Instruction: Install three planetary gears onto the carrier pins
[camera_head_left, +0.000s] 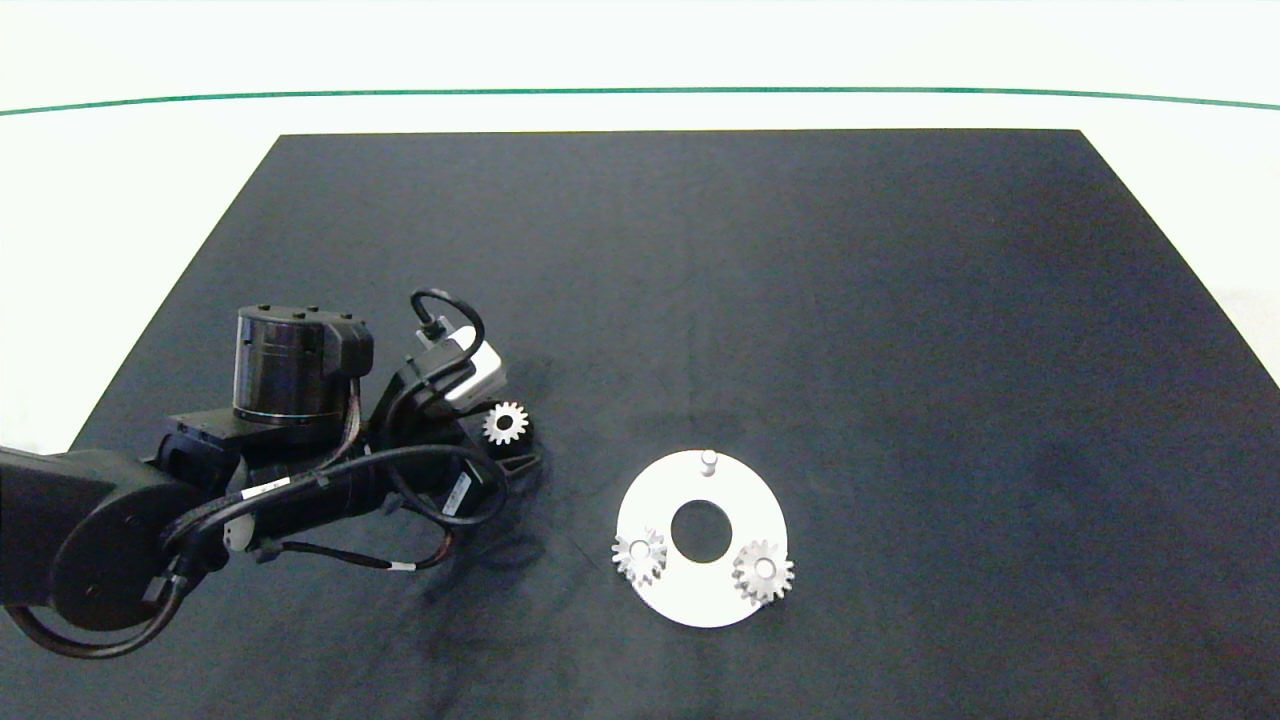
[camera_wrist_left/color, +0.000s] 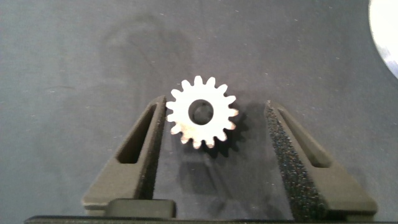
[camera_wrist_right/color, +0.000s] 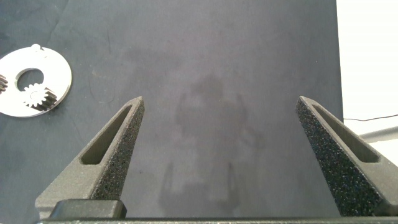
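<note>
Right gripper (camera_wrist_right/color: 217, 152) above the dark mat (camera_wrist_right/color: 205, 56), jaws spread wide, nothing between them; white disc (camera_wrist_right/color: 59, 71) far off, bearing a silvery gear (camera_wrist_right/color: 38, 98). Pale counter (camera_wrist_right/color: 367, 56) borders the mat.

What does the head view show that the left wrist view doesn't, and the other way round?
Only the head view shows the whole white disc, two gears seated on it, and one bare pin. Only the left wrist view shows the left gripper open around the loose gear, one finger near its teeth, the other apart. Both show that gear on the dark mat.
</note>
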